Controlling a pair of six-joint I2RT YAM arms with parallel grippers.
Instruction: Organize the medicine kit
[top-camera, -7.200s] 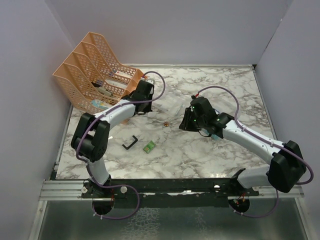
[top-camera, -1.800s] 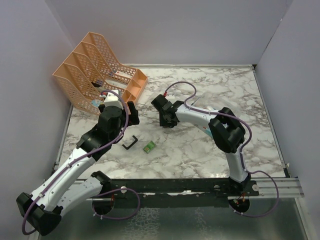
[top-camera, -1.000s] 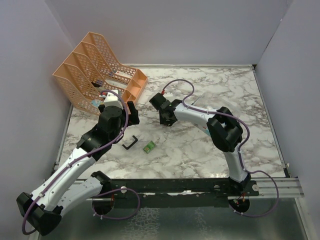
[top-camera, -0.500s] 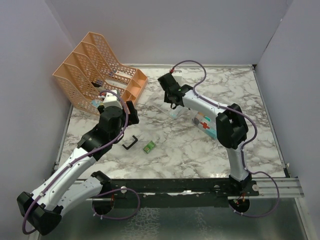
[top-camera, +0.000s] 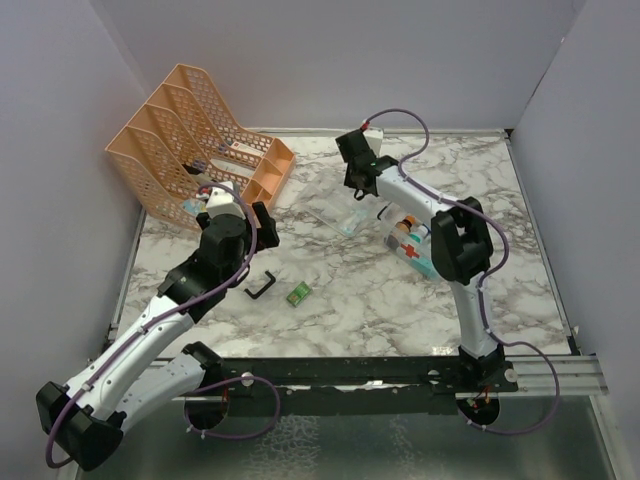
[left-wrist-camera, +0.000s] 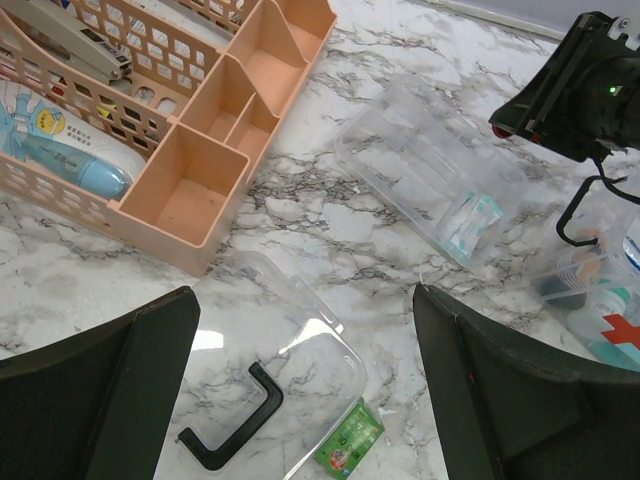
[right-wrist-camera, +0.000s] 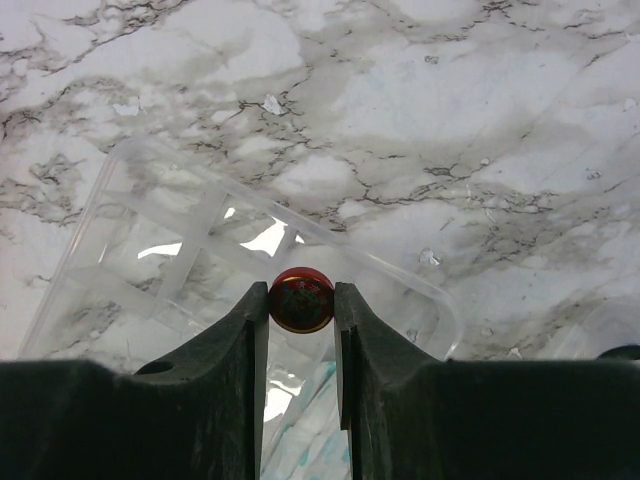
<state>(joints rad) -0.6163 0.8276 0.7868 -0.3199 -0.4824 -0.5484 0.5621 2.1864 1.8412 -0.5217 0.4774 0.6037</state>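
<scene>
Teal sachet (left-wrist-camera: 470, 222) in clear tray (left-wrist-camera: 405, 150) — red disc (right-wrist-camera: 301, 303) in right tool (right-wrist-camera: 301, 296)

This looks like a robotics laboratory test cell, not a home or a shop. Plain pale walls (top-camera: 60, 230) close the table (top-camera: 380, 310) on three sides, like a booth built for recording. The table top has a marble pattern. The left arm (top-camera: 150, 325) and the right arm (top-camera: 472, 310) are bolted on a metal rail (top-camera: 340, 372) at the near edge, and purple cables (top-camera: 400, 111) run loose along them. An orange desk organizer (top-camera: 190, 140) stands at the far left.
</scene>
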